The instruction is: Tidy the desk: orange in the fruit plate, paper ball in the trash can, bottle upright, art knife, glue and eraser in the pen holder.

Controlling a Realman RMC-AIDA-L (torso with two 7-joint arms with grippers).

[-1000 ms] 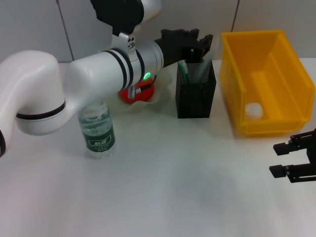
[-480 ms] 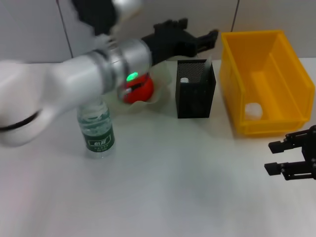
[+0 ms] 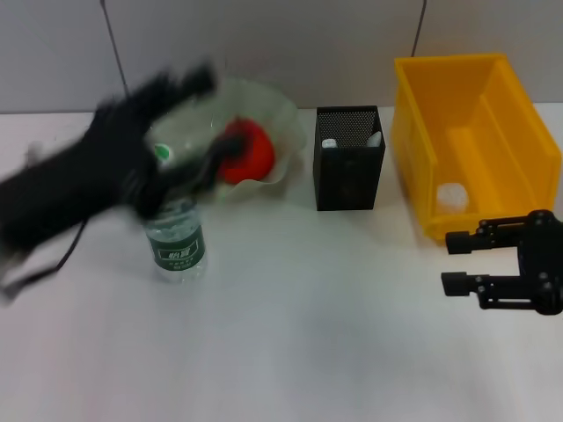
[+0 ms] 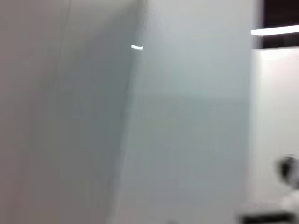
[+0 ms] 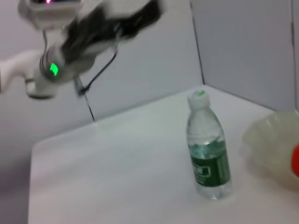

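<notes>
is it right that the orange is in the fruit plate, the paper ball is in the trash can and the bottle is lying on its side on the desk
Not quite. The bottle is standing upright on the desk, cap up, as the head view and the right wrist view both show. The rest holds: the orange sits in the fruit plate, and the paper ball lies in the trash can.

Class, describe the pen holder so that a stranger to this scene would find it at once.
Start at the big yellow trash can at the back of the desk. Just beside it, toward the pale green fruit plate, stands the pen holder: a small, square, black wire-mesh cup, the only dark container there.
</notes>
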